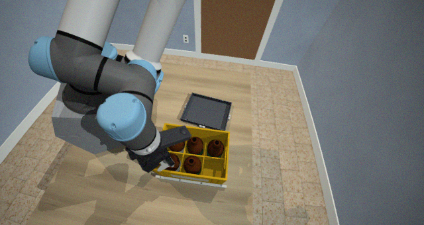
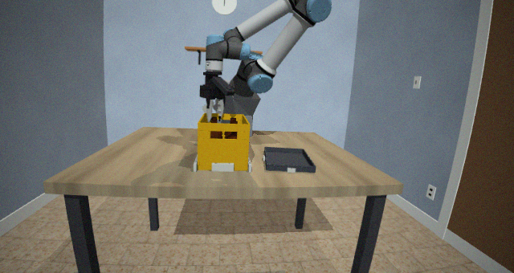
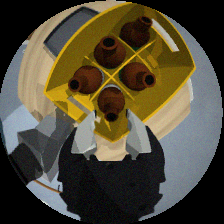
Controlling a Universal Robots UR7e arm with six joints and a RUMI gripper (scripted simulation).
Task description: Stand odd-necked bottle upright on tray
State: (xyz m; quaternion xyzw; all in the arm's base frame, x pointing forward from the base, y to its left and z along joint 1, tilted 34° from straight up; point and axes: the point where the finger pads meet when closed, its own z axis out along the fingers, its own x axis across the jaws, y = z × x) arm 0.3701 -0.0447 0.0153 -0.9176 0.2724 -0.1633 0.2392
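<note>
The yellow crate (image 1: 212,179) (image 2: 222,154) (image 3: 190,66) holds five brown bottles upright, and its front right compartment in the top view is empty. My gripper (image 1: 168,165) (image 2: 214,118) (image 3: 111,109) is open above the crate's front left corner. Its fingertips stand on either side of the neck of the front left bottle (image 1: 174,163) (image 3: 111,100), with gaps to both sides in the wrist view. Other bottles (image 1: 195,146) (image 1: 215,149) (image 1: 192,165) stand in their compartments. Which neck differs, I cannot tell. The dark tray (image 1: 207,112) (image 2: 287,160) (image 3: 74,31) is empty.
In the top view the tray lies just behind the crate, close to its rear wall. The wooden table (image 1: 116,188) (image 2: 341,173) carries both. Crate walls and dividers rise around the bottles. The grey robot base (image 1: 76,129) is at the left.
</note>
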